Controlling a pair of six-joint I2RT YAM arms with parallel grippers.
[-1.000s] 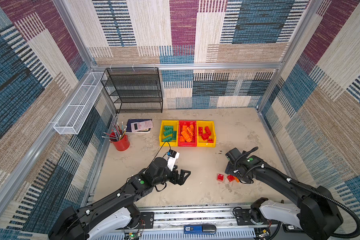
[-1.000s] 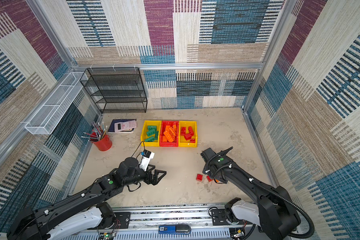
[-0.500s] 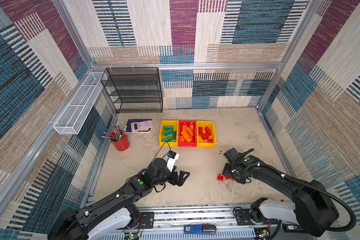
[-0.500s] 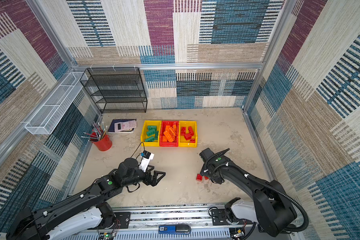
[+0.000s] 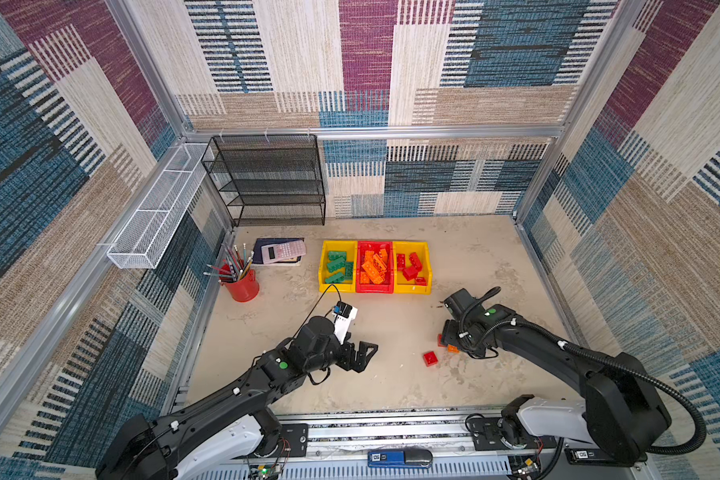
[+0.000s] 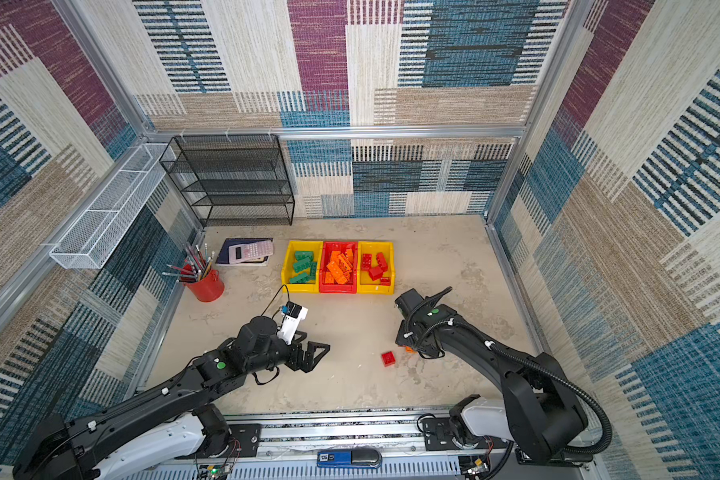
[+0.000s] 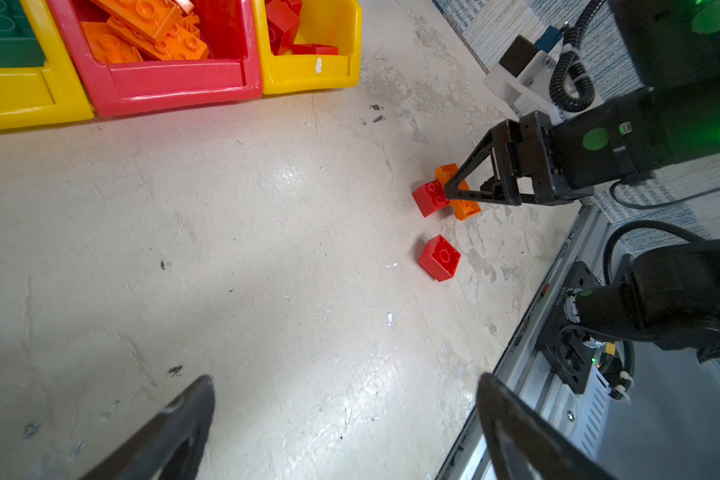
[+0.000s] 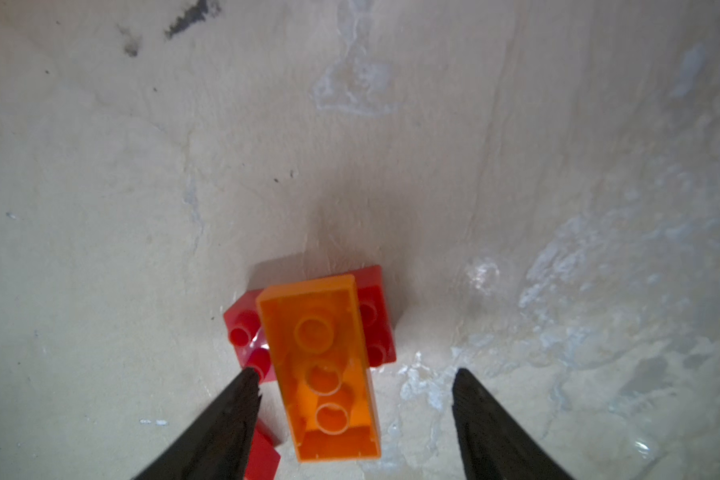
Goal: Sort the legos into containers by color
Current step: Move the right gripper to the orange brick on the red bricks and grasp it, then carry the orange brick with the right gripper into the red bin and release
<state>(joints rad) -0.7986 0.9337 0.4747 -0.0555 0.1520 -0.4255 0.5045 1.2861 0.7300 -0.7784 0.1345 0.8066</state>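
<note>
**Nearly sorted, with three pieces to go**

At far left in both top views, a red pencil cup point(image 5: 242, 286) and a pink calculator point(image 5: 283, 250) sit close to the left wall. To their right the three containers stand side by side, touching, toward the back of the table point(image 5: 391, 324). The left yellow bin point(image 5: 324, 286) holds green bricks point(image 5: 336, 266), the red bin point(image 5: 374, 289) is heaped with orange bricks point(image 5: 373, 268), and the right yellow bin point(image 5: 427, 286) carries red bricks point(image 5: 410, 266).

In front of the bins the left gripper point(image 5: 364, 357) hangs low over bare table, its jaws spread wide and empty.

Further right, a small loose red brick point(image 5: 430, 358) lies hollow side up on the table, apart from everything else. Just beyond it an orange brick point(image 8: 321, 365) shows its hollow underside to the wrist camera, overlapping and touching a second red brick point(image 8: 377, 316).

The right gripper point(image 8: 354, 374) is lowered over that orange brick, one finger on each side. The right wrist view shows a gap between each finger and the plastic, so the claw is released rather than clenched. The orange brick lies tilted on the red one.
</note>
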